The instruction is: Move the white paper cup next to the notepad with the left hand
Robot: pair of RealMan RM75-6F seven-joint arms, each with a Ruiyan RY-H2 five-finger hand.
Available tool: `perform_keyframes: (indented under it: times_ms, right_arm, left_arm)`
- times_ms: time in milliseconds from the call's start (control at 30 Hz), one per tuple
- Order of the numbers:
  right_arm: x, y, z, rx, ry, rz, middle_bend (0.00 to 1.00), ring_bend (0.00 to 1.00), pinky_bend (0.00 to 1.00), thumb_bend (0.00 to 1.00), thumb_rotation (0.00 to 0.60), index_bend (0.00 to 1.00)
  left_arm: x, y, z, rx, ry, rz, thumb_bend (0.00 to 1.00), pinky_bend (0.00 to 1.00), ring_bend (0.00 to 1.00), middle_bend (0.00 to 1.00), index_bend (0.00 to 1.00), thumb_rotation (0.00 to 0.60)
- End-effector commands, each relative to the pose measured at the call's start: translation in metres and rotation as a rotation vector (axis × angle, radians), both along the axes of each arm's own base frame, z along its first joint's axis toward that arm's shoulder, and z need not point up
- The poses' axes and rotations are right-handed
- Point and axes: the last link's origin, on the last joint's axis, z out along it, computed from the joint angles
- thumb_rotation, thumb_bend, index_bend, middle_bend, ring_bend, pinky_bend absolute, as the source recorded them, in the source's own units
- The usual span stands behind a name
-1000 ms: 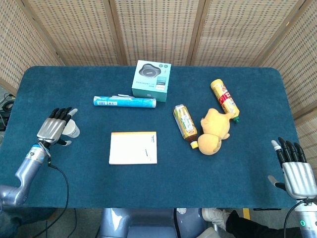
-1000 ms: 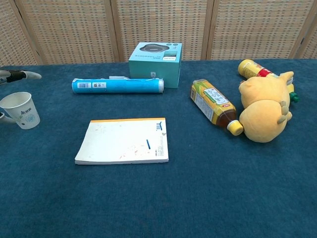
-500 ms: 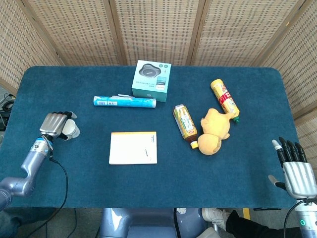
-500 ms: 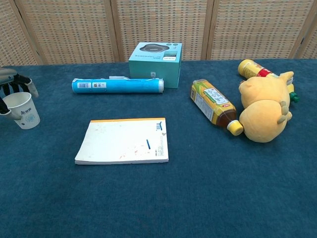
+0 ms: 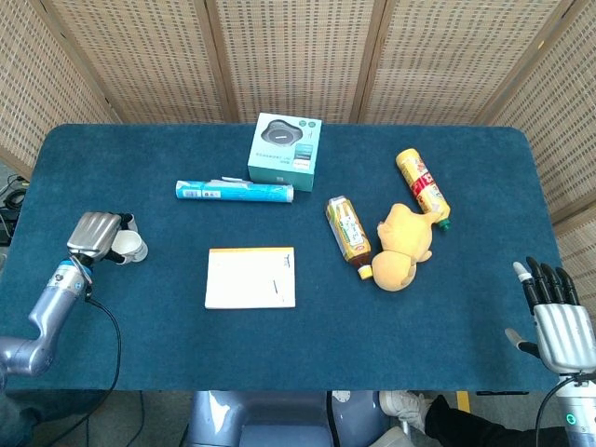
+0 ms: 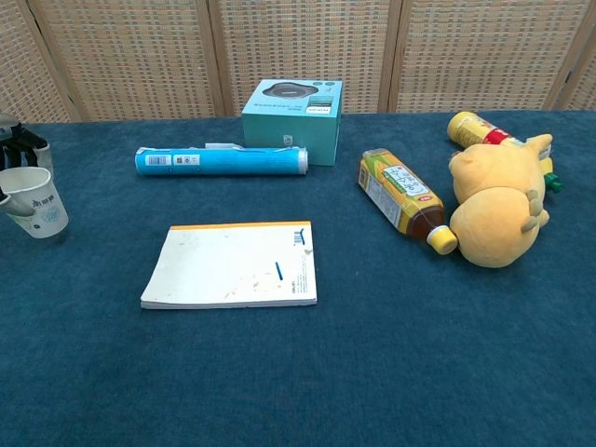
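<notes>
The white paper cup [image 5: 130,248] [image 6: 35,203] stands near the table's left edge, well to the left of the notepad [image 5: 250,277] [image 6: 233,264]. My left hand [image 5: 96,235] [image 6: 13,160] grips the cup, with its fingers curled round the far side. In the chest view the cup's rim looks slightly squeezed, and only the fingers and thumb show at the frame's left edge. The white notepad, with an orange top strip, lies flat at the middle front. My right hand [image 5: 557,317] is off the table's front right corner, fingers apart and holding nothing.
A blue tube [image 5: 235,191] lies behind the notepad, with a teal box [image 5: 285,152] beyond it. To the right are a tea bottle [image 5: 347,228], a yellow plush toy [image 5: 402,247] and a yellow bottle [image 5: 422,184]. Bare blue cloth separates cup and notepad.
The left hand's fingers, spread above the cup a second ago, have curled round it. The cup has shifted slightly left in the chest view. The right hand has barely moved.
</notes>
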Motion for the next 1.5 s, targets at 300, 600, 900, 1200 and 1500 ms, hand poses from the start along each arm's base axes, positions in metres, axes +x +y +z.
perform_keyframes:
  times_ms: [300, 600, 900, 1200, 1500]
  right_arm:
    - [0.000, 0.000, 0.002, 0.000, -0.010, 0.000, 0.00, 0.00, 0.00, 0.00, 0.600, 0.00]
    - [-0.001, -0.001, 0.007, -0.005, -0.028, -0.005, 0.00, 0.00, 0.00, 0.00, 0.600, 0.00]
    - [-0.001, -0.001, 0.009, -0.003, -0.036, -0.003, 0.00, 0.00, 0.00, 0.00, 0.600, 0.00]
    - [-0.002, -0.001, 0.010, -0.002, -0.044, -0.007, 0.00, 0.00, 0.00, 0.00, 0.600, 0.00]
    - [-0.001, 0.000, 0.010, -0.003, -0.045, -0.006, 0.00, 0.00, 0.00, 0.00, 0.600, 0.00]
  left_arm:
    - [0.063, -0.032, -0.025, -0.137, -0.001, -0.185, 0.11, 0.41, 0.46, 0.49, 0.46, 0.600]
    - [0.084, -0.031, -0.050, -0.150, 0.063, -0.188, 0.11, 0.40, 0.46, 0.49, 0.46, 0.600]
    - [0.094, -0.029, -0.070, -0.169, 0.050, -0.171, 0.11, 0.39, 0.45, 0.48, 0.46, 0.600]
    - [0.105, -0.026, -0.082, -0.168, 0.036, -0.163, 0.11, 0.36, 0.39, 0.41, 0.38, 0.600]
    - [0.104, -0.037, -0.075, -0.192, 0.046, -0.166, 0.07, 0.04, 0.00, 0.00, 0.00, 0.600]
